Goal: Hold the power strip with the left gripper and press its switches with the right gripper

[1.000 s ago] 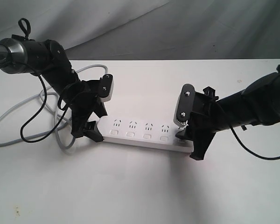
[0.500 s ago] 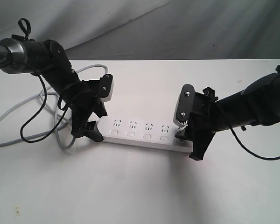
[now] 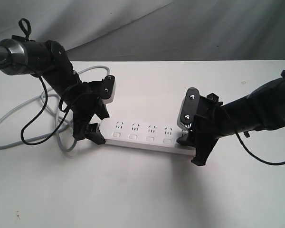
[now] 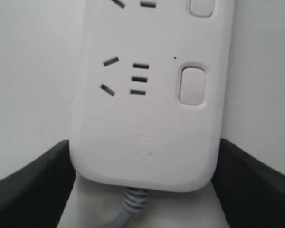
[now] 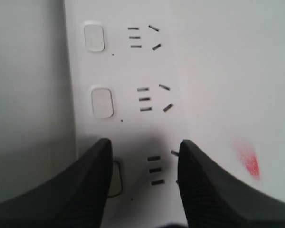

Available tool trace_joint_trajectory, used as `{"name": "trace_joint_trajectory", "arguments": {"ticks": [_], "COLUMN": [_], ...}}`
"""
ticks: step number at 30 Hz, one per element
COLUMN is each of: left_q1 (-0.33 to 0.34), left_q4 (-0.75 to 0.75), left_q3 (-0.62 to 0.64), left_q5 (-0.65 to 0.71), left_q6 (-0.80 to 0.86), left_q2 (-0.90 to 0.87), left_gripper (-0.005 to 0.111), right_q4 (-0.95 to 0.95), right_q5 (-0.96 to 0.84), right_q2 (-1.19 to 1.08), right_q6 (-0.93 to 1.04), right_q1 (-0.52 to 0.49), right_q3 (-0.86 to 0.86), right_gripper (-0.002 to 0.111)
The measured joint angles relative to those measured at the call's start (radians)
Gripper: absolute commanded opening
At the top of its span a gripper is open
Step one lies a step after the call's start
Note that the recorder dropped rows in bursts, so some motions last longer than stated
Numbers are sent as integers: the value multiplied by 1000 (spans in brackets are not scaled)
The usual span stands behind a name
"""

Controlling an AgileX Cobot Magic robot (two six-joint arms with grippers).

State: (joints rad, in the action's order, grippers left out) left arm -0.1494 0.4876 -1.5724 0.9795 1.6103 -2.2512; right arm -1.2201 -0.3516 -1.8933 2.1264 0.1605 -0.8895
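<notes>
Power strip [image 3: 147,135] lies directly beneath my right gripper [image 5: 145,147], at the right end of its length.

1. Right gripper: released, holding nothing. Its two fingers are spread over the last socket, and one finger [image 5: 88,185] partly covers the end switch [image 5: 115,178]. I cannot tell whether that finger is in contact with the button.
2. Governing relation: the power strip runs left to right across the middle of the exterior frame, dipping slightly to the right. The other switches [image 3: 133,136] lie in a row along its lower edge, leftward from my right gripper. In my judgement the next move is a short push down, then steps to the left along that axis.
3. Left gripper [image 3: 99,124]: clenched across the cord end at centre left, one finger against each long side.
4. Count: one power strip; one grey cord [image 3: 88,69] looping to the upper left; four switches and four sockets clear in the exterior view, the fifth of each under my right gripper; two grippers; one white table [image 3: 142,190].
</notes>
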Motion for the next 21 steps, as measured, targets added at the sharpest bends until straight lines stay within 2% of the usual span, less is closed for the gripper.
{"name": "trace_joint_trajectory", "arguments": {"ticks": [9, 16, 19, 21], "left_q1": [0, 0, 0, 0], "left_q4": [0, 0, 0, 0], "left_q3": [0, 0, 0, 0], "left_q5": [0, 0, 0, 0], "left_q6": [0, 0, 0, 0], "left_q2": [0, 0, 0, 0], "left_gripper": [51, 51, 51, 51], "right_q4": [-10, 19, 19, 17], "right_q5": [-1, 28, 26, 22], "right_q2": [10, 172, 203, 223], "right_q6": [2, -2, -7, -9], "right_q1": [-2, -2, -2, -2], "right_q3": [0, 22, 25, 35], "right_gripper": [43, 43, 34, 22]}}
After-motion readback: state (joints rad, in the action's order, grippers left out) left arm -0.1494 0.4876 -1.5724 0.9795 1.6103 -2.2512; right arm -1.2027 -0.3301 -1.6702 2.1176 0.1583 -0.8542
